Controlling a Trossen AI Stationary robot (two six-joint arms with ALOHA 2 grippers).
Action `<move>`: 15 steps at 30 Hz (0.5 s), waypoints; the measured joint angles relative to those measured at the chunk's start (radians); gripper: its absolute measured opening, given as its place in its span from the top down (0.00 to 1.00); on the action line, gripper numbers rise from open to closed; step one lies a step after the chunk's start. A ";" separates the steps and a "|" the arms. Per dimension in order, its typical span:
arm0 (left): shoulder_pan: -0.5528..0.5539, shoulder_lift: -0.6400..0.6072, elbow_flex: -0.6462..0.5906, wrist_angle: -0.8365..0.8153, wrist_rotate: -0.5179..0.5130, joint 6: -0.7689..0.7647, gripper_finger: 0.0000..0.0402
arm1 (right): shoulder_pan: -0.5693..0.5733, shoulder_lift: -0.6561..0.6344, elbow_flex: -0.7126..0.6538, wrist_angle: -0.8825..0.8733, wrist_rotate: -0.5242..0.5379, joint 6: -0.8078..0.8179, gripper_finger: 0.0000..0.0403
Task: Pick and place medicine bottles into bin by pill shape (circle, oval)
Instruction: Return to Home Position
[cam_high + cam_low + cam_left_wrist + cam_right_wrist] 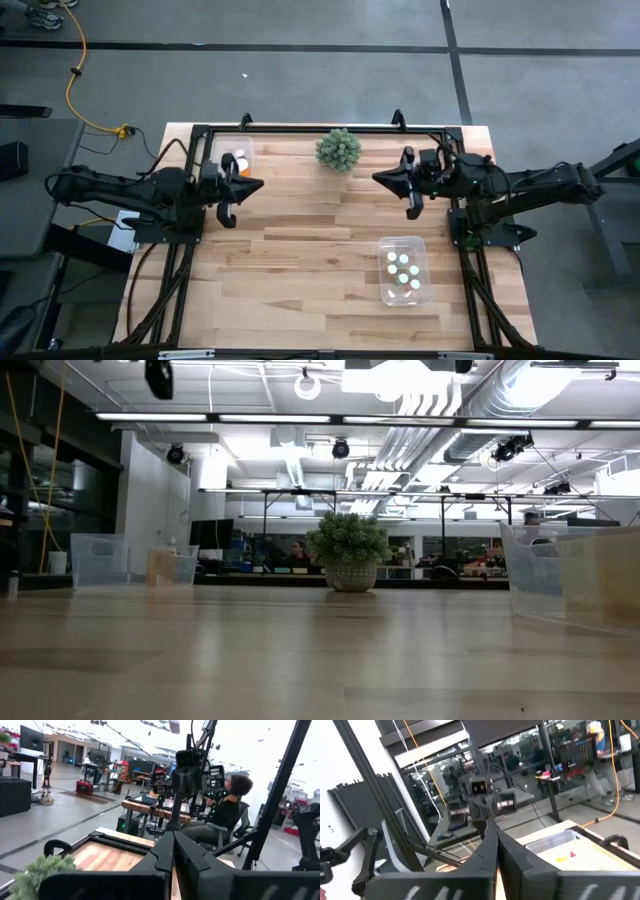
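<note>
Two clear bins on the wooden table [300, 260] hold the medicine bottles [403, 262]. The right bin [388, 244] sits on the right side, low in the high view. White caps fill it, packed close, maybe six of them. The left bin [240, 148] sits at the back left corner. The left arm covers part of it, so only two white caps and a bit of orange show there. The left gripper [258, 184] hangs just beside that bin, its fingers pressed together. The right gripper [378, 179] hangs near the green plant [339, 149], its fingers pressed together too. From table height the bins look like pale boxes and the bottles cannot be made out.
</note>
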 joint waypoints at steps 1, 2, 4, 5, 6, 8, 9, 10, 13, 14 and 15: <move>-0.007 -0.025 -0.027 0.010 -0.007 -0.005 1.00 | 0.000 -0.005 0.000 0.001 0.000 -0.009 0.99; -0.013 -0.051 -0.055 0.018 -0.011 -0.007 1.00 | 0.000 -0.008 0.000 0.003 0.000 -0.024 0.99; -0.023 -0.106 -0.112 0.033 -0.011 -0.010 1.00 | 0.000 -0.010 0.000 0.002 -0.002 -0.067 1.00; -0.025 -0.132 -0.139 0.037 -0.011 -0.016 1.00 | 0.000 -0.009 0.000 0.000 -0.002 -0.086 0.99; -0.026 -0.160 -0.166 0.039 -0.011 -0.023 1.00 | 0.000 -0.007 0.000 -0.002 -0.006 -0.104 0.99; -0.025 -0.218 -0.219 0.038 0.004 -0.036 1.00 | 0.000 -0.006 0.000 -0.017 -0.007 -0.145 1.00; -0.025 -0.247 -0.242 0.038 0.012 -0.045 1.00 | 0.000 -0.006 0.000 -0.026 -0.007 -0.157 1.00; -0.024 -0.277 -0.266 0.039 0.019 -0.056 1.00 | 0.000 -0.006 0.000 -0.034 -0.008 -0.163 1.00; -0.024 -0.361 -0.333 0.037 0.037 -0.085 1.00 | 0.000 -0.005 0.000 -0.043 -0.008 -0.128 1.00; -0.024 -0.389 -0.352 0.032 0.037 -0.094 1.00 | 0.000 -0.005 0.000 -0.043 -0.008 -0.107 1.00; -0.024 -0.415 -0.371 0.031 0.037 -0.103 1.00 | 0.000 -0.005 0.000 -0.043 -0.008 -0.087 1.00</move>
